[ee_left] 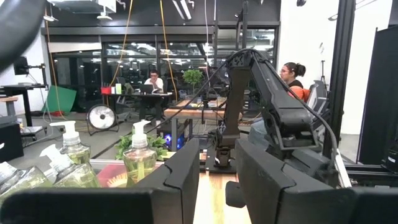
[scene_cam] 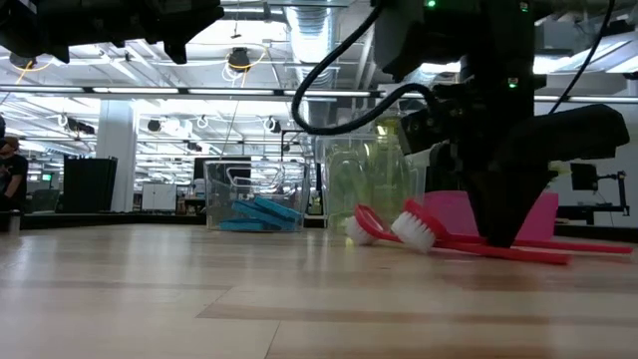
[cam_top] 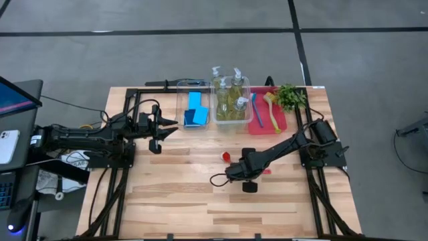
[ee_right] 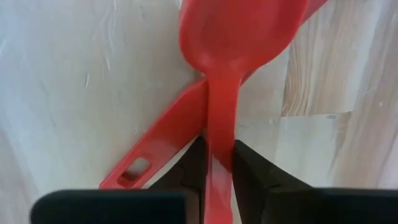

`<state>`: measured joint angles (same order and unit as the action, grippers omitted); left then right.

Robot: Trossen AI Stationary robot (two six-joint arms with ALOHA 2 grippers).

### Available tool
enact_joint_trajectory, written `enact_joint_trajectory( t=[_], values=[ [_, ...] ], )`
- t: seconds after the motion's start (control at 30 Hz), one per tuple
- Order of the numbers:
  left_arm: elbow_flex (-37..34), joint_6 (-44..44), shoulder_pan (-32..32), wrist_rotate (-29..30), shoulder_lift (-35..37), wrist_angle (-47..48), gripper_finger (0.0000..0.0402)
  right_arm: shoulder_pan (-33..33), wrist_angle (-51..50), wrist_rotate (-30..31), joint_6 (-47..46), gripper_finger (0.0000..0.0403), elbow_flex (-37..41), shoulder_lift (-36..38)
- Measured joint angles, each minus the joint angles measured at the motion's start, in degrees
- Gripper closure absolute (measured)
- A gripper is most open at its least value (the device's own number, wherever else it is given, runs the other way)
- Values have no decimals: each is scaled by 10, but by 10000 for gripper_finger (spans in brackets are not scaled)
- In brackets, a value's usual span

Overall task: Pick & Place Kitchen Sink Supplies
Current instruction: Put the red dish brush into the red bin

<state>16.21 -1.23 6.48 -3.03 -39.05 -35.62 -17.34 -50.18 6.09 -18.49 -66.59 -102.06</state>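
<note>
at center of the frame, two crossed red brushes [ee_right: 214,124] are seen on the tabletop [cam_top: 174,194]. the right claw [ee_right: 214,158] is clenched on one handle, its long axis running straight out between the fingers. the left claw [cam_top: 160,127] is held released at left.

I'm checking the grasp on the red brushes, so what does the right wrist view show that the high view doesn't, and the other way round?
Only the right wrist view shows the right hand closed on one red brush's handle, with a second red brush crossing beneath it on the wood.

Only the high view shows the layout: sponges and pump bottles in clear bins, more brushes on the red tray, the plant, and the left hand waiting near the sponge bin.

Both show the right hand low over the table at the red brushes.
</note>
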Motion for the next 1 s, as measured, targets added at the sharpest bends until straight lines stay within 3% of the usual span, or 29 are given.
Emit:
enact_joint_trajectory(
  t=[0.17, 0.33, 0.53, 0.7, 1.0],
  values=[
    [0, 0, 0, 0, 0, 0, 297, -3, -57, 1, 0, 342, -55, -3],
    [0, 0, 0, 0, 0, 0, 297, -3, -113, 7, 5, 359, -97, -1],
    [0, 0, 0, 0, 0, 0, 297, -3, -174, 68, 5, 360, -131, -1],
    [0, 0, 0, 0, 0, 0, 297, -3, -212, 104, 4, 346, -142, 0],
    [0, 0, 0, 0, 0, 0, 297, -3, -270, 123, -31, 357, -143, 0]
  ],
)
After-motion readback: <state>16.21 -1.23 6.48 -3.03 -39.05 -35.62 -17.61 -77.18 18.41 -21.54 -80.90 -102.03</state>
